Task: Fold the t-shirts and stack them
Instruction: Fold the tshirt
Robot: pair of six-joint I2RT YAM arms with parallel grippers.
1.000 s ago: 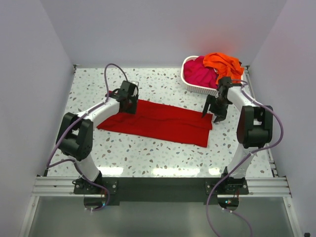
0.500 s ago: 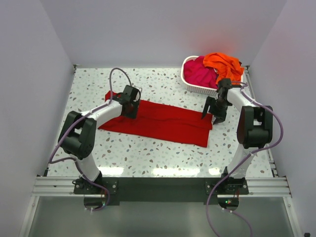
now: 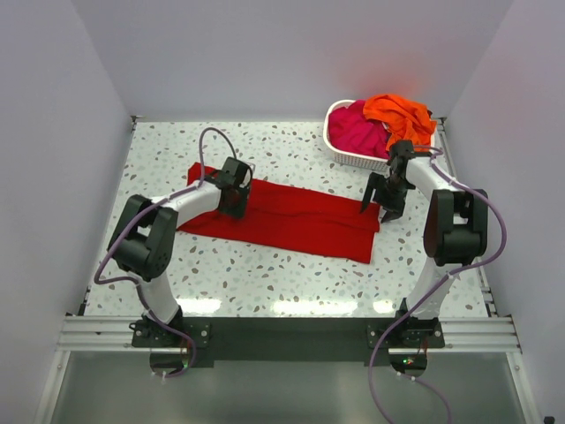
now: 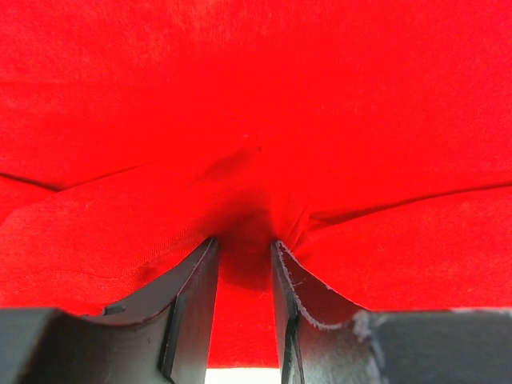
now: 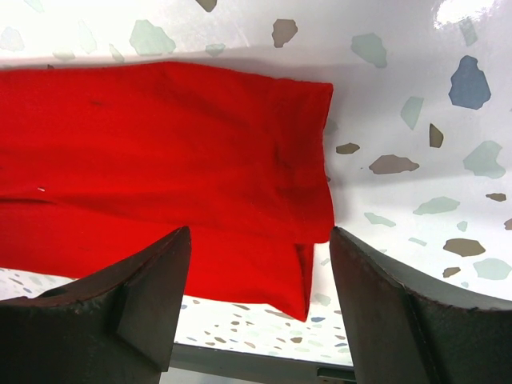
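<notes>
- The left hand [image 4: 244, 244] was nearly closed, its fingers [image 4: 192, 296] pinching a puckered fold of the deep red t-shirt [image 3: 300, 221] near its left end.
- The right hand [image 3: 378, 208] stood wide open over the shirt's right edge, gripping nothing.
- The deep red t-shirt lay as a long folded strip across the middle of the worktop [image 3: 291, 274], with bare speckled surface in front of it and behind it.
- The magenta t-shirt [image 3: 356, 132] and the orange t-shirt [image 3: 402, 113] were heaped in the white basket [image 3: 340, 155] at the far right corner, near the right hand.
</notes>
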